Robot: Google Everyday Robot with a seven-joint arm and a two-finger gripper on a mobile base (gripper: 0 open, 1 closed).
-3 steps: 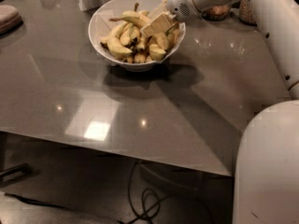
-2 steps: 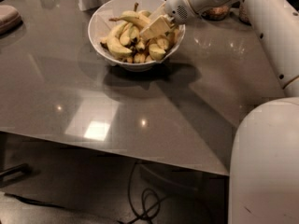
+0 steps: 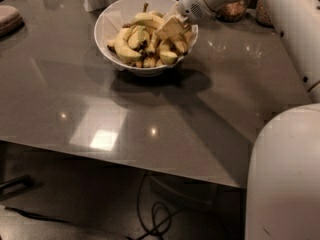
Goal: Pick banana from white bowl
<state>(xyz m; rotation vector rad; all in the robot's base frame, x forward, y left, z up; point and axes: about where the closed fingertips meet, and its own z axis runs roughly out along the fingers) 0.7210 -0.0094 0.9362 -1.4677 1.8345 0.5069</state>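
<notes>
- Up in the upper middle of the frame, the white bowl [image 3: 106, 24] stands on the grey table [image 3: 90, 99], heaped with bananas.
- The banana [image 3: 141, 18] lies on top of the pile toward the far rim, its thin brown stem pointing up.
- The gripper [image 3: 170, 28] reaches in from the upper right and sits low over the pile's right side, just beside the banana.
- It stands partly open and is closing; whether it has hold of anything cannot be told.
- Glass jars [image 3: 235, 10] line the top edge.

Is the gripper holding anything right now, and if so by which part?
Cannot tell. The gripper sits on the pile at the right side of the white bowl, beside the banana; no hold shows.
</notes>
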